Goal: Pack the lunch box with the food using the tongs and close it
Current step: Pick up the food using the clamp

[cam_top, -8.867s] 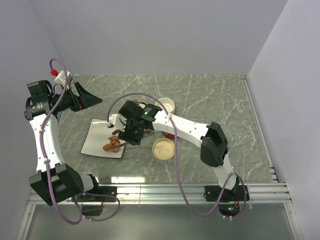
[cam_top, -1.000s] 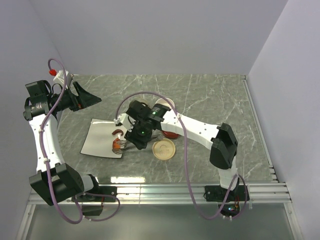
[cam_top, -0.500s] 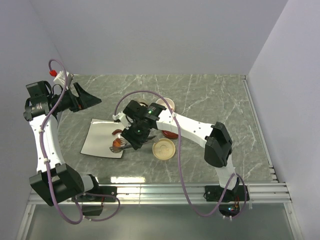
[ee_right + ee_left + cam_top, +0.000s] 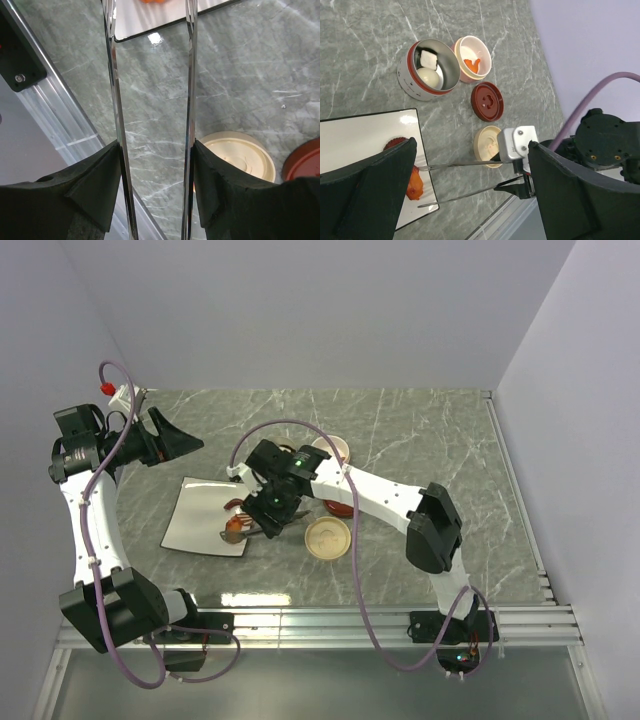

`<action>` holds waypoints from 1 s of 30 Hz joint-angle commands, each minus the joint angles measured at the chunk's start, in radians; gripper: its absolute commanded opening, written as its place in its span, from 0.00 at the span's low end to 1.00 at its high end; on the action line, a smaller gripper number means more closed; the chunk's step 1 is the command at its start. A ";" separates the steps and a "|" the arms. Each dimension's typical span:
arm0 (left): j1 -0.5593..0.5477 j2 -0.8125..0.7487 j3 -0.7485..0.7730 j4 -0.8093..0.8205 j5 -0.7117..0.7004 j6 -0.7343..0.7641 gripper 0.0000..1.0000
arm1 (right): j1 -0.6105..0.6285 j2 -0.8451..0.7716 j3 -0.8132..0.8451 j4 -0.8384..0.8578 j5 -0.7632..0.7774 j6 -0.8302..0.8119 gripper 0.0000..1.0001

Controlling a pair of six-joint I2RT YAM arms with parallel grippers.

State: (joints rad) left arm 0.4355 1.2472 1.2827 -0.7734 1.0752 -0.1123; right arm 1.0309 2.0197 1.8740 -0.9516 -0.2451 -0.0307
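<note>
Orange fried pieces of food (image 4: 414, 186) are lying near a corner of the white square plate (image 4: 365, 135), and the tips of the long silver metal tongs (image 4: 460, 164) are straddling one. The right gripper (image 4: 154, 150) is pinching the tongs lightly, so their arms are standing apart, holding nothing. Closing off-centre is risking flicking the piece off the plate; a weak pinch is risking dropping it short of the round red-banded steel tin (image 4: 404, 80).
</note>
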 commanded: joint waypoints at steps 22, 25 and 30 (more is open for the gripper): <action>0.006 -0.008 0.000 0.022 0.009 0.026 0.99 | -0.031 0.094 0.119 -0.029 -0.017 -0.021 0.60; 0.006 -0.006 0.000 0.029 0.012 0.019 0.99 | -0.023 0.073 0.090 -0.018 0.012 -0.035 0.60; 0.006 -0.005 0.000 0.020 0.011 0.025 0.99 | 0.001 0.071 0.077 -0.007 0.047 -0.049 0.59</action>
State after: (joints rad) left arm 0.4374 1.2476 1.2827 -0.7681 1.0756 -0.1078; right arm 1.0084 2.1555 1.9533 -0.9813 -0.2390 -0.0570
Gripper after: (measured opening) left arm 0.995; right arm 0.597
